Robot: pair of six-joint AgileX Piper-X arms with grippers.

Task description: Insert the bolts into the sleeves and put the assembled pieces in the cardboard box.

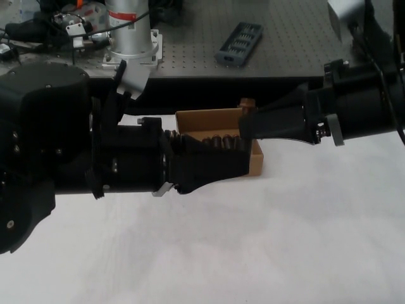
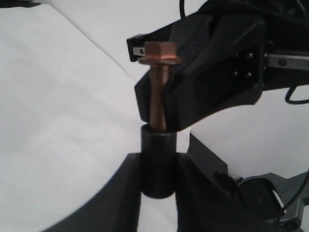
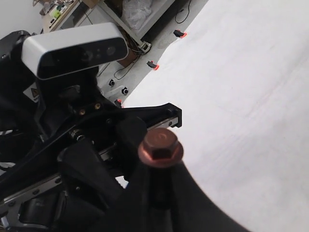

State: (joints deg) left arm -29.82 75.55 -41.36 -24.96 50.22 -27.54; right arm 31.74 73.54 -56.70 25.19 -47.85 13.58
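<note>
In the left wrist view my left gripper (image 2: 157, 170) is shut on an upright black sleeve (image 2: 157, 162). Directly above it my right gripper (image 2: 169, 63) is shut on a copper bolt (image 2: 158, 96), and the bolt's shaft tip sits in the sleeve's mouth. The right wrist view shows the bolt's hex head (image 3: 161, 147) between my right gripper's (image 3: 157, 191) fingers. From the high view both grippers meet over the cardboard box (image 1: 202, 118), left gripper (image 1: 235, 159) from the left and right gripper (image 1: 247, 128) from the right, with the bolt head (image 1: 246, 102) on top. Several dark pieces (image 1: 221, 140) lie in the box.
The box stands on a white tabletop (image 1: 253, 240) with free room in front. Behind it lies a perforated metal bench with a silver post (image 1: 130, 31) and a dark slotted tray (image 1: 239, 42). The left arm's camera (image 3: 75, 48) looms close to my right gripper.
</note>
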